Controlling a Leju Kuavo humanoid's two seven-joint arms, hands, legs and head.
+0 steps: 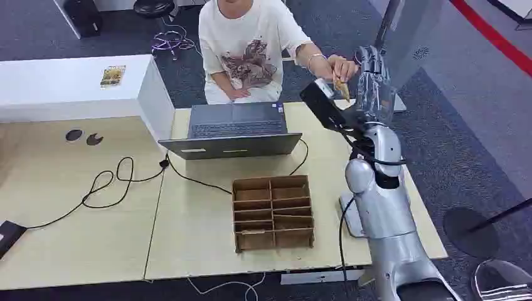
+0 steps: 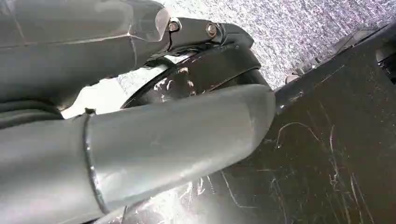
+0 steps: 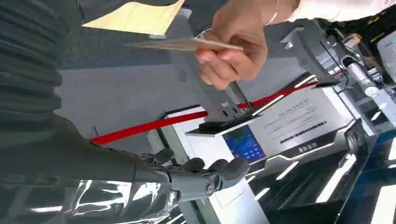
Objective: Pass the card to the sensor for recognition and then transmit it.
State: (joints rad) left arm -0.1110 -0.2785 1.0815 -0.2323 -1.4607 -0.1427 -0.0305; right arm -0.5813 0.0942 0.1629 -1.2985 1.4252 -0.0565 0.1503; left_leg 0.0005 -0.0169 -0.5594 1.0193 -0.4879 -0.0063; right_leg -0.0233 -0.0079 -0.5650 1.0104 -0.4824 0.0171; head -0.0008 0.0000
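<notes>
Head view: right hand (image 1: 375,80) raised past the laptop (image 1: 235,128); person's hand (image 1: 340,66) pinches the card (image 1: 342,89) just beside it. Left wrist: left hand (image 2: 140,140), state unreadable. Right wrist: fingers (image 3: 205,170) apart, holding nothing (card (image 3: 187,45) near, apart).

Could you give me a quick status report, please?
Right hand raised, fingers open. Card in the person's hand, just taken or being offered. Left hand hanging low.

The right arm reaches up and forward at the far right, its right hand (image 1: 374,78) raised, fingers (image 3: 205,170) extended and empty.
</notes>
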